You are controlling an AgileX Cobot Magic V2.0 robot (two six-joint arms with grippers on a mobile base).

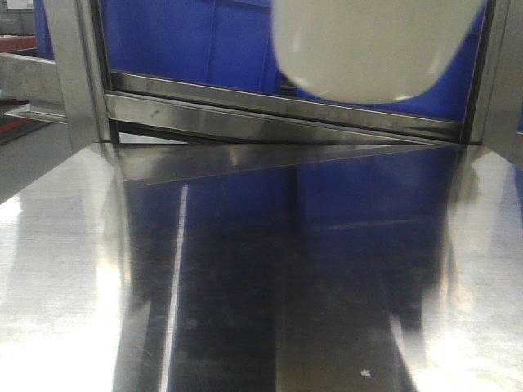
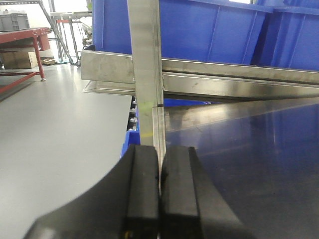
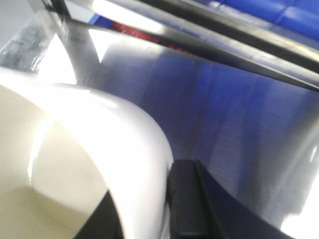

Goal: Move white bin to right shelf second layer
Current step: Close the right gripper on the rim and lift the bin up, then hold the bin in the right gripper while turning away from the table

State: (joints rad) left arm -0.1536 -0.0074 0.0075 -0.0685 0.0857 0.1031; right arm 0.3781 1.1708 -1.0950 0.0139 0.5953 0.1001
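The white bin (image 1: 376,49) hangs in the air at the top right of the front view, its rounded base above the steel tabletop (image 1: 245,269). In the right wrist view my right gripper (image 3: 144,199) is shut on the bin's (image 3: 99,149) glossy rim, one finger inside the tub and one outside. My left gripper (image 2: 159,169) is shut with nothing in it, low over the tabletop's left edge and well short of an upright steel post (image 2: 145,74). The right shelf second layer is out of view.
A steel rack crossbar (image 1: 270,102) runs across behind the tabletop, with blue crates (image 1: 188,41) on the level behind it. A few small white rollers (image 2: 132,115) show left of the post. Grey floor (image 2: 55,139) and a red conveyor frame (image 2: 20,40) lie to the left.
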